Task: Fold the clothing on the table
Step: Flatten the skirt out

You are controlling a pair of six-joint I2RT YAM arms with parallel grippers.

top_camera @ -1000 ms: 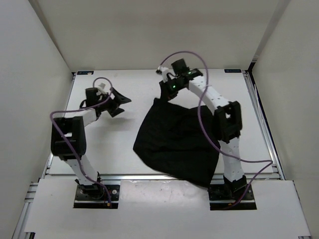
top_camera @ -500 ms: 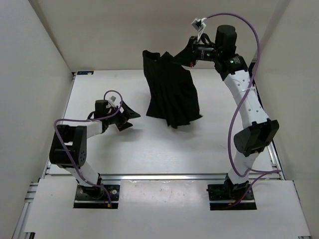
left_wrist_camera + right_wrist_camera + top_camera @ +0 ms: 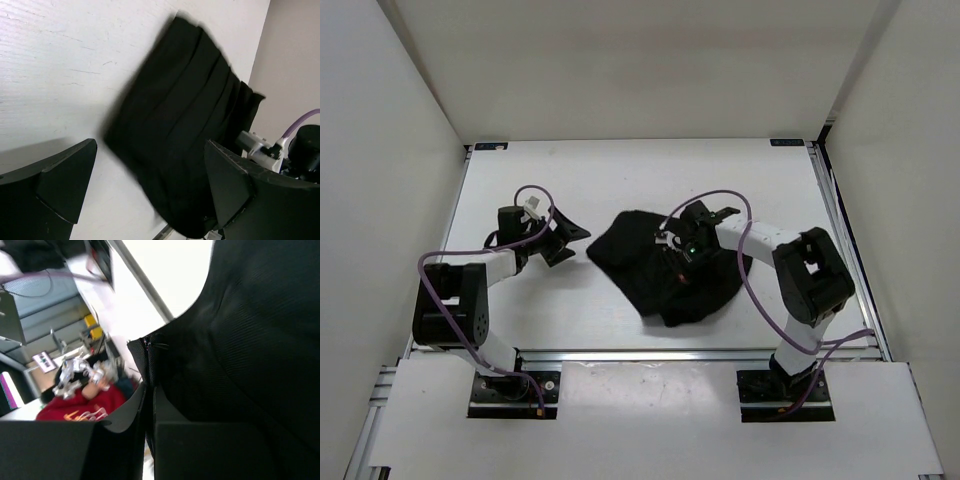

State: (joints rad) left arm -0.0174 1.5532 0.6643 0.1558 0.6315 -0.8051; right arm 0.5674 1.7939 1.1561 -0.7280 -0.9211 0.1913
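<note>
Clothing (image 3: 638, 262) lowered from aloft onto desk (image 3: 580, 175) centre | right jaws pinched on its edge | left jaws wide, empty | limp, light: grip corners.

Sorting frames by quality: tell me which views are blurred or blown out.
Top view: sharp, evenly lit, the clothing a flat black mass. Left wrist: the clothing's edge is smeared. Right wrist: fabric weave crisp, background blurred, the bright patch at the top washed out to white.

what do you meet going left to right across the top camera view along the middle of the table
left gripper → clothing → right arm's elbow
</note>
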